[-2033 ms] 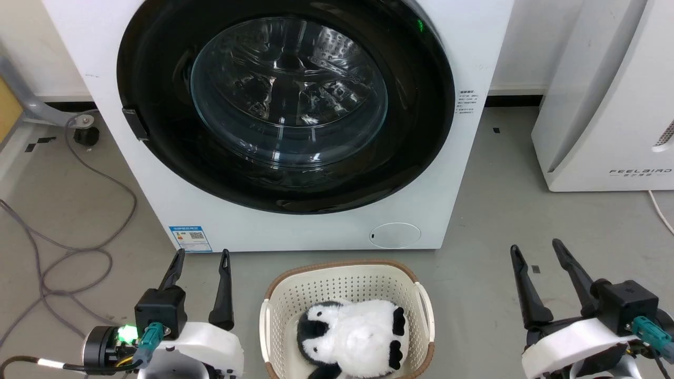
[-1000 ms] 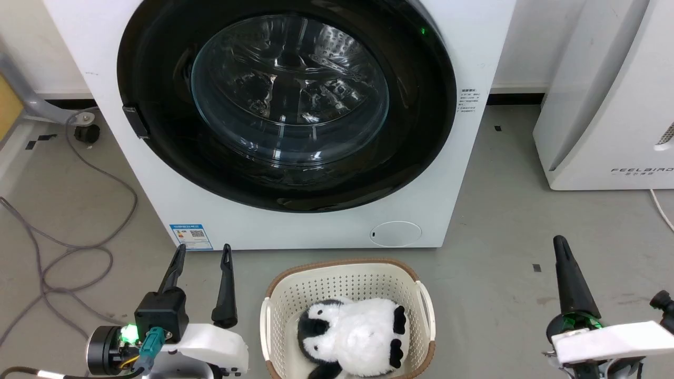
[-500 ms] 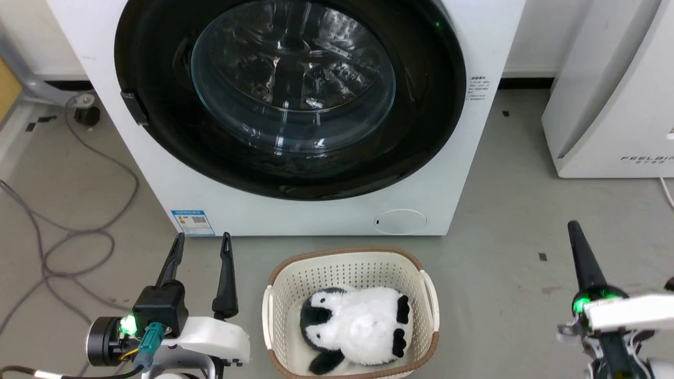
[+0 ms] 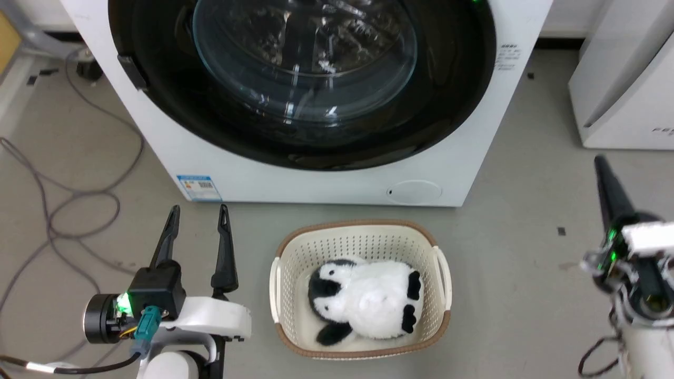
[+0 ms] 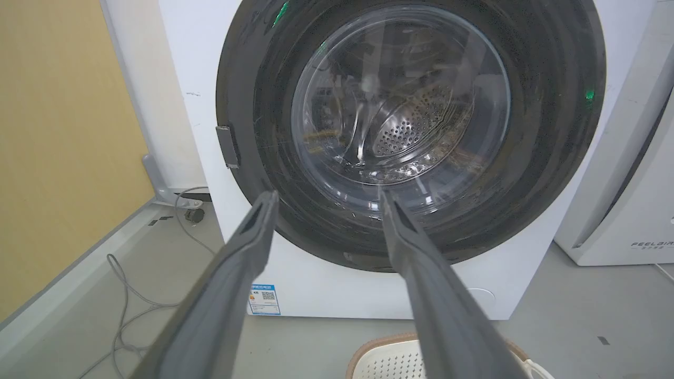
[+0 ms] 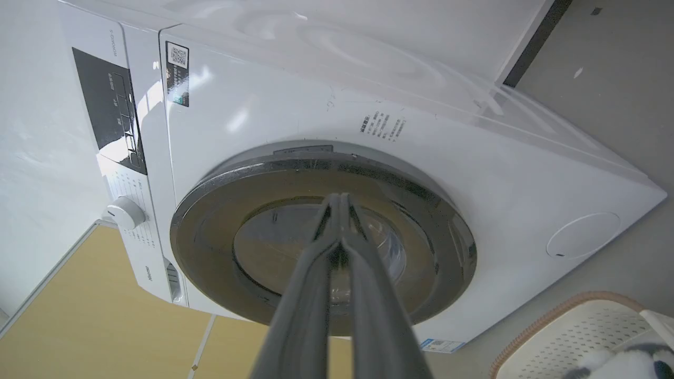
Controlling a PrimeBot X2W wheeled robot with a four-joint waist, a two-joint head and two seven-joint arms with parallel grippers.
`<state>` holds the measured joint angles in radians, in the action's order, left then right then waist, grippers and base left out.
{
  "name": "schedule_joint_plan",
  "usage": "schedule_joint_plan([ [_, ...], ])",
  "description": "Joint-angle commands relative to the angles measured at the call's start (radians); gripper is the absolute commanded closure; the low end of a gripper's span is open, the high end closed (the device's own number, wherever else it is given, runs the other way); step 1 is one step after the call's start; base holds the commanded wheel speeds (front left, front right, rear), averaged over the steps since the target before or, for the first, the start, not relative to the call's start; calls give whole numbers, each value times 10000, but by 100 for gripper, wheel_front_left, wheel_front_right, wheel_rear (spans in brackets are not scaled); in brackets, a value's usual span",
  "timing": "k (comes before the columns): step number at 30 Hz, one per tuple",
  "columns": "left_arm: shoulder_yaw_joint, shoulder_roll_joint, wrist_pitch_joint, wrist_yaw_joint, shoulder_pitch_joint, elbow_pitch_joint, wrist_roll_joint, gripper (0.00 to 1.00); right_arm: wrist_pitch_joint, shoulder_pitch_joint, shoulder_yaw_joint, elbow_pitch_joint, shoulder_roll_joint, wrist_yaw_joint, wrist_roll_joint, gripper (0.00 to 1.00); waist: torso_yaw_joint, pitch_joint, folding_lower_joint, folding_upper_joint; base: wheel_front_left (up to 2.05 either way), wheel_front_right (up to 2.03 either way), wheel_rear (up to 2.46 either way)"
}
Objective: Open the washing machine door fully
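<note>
Across the upper half of the head view, the washing machine door (image 4: 305, 68) sits shut, flat against the front of the washing machine (image 4: 316, 184) — a glossy black ring around a clear glass bowl, with a small dark tab (image 4: 131, 71) at the ring's left edge. A blue label (image 4: 198, 188) and a round cap (image 4: 414, 190) mark the white panel below it.

At the lower left of the frame the left gripper (image 4: 198, 208) hovers over the floor, its fingers spread wide and holding nothing; in the left wrist view they frame the lower part of the door. At the right edge the right gripper (image 4: 600, 160) is seen edge-on — in the right wrist view its fingers (image 6: 326, 247) press together with nothing between them and point at the door glass. Both grippers are apart from the machine.

Between them, just before the machine, stands a cream basket (image 4: 360, 231) with a black-and-white plush penguin (image 4: 368, 300) lying inside. Grey cables (image 4: 52, 210) loop across the floor at the left, and a white appliance (image 4: 621, 95) stands at the upper right.
</note>
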<state>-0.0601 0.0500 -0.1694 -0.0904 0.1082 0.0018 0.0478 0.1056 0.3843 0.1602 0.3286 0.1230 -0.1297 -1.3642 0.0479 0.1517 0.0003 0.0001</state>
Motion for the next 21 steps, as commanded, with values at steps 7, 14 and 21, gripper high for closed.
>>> schedule_joint_plan([
  [7, -161, 3, -223, -186, 511, -103, 132, 0, 345, 1919, -20, 1154, 565, -8, -887, 100, 288, 712, -3, -1, 0, 0, 0],
  [14, -312, 3, -348, -303, 814, -162, 209, 0, 525, 3422, -278, 2148, 952, -8, -1212, 100, 489, 1216, -3, -1, 0, 0, 0],
  [21, -475, 3, -494, -438, 1094, -196, 300, 0, 863, 4976, -793, 3266, 1264, -9, -1467, 100, 713, 1703, -3, -1, 0, 0, 0],
])
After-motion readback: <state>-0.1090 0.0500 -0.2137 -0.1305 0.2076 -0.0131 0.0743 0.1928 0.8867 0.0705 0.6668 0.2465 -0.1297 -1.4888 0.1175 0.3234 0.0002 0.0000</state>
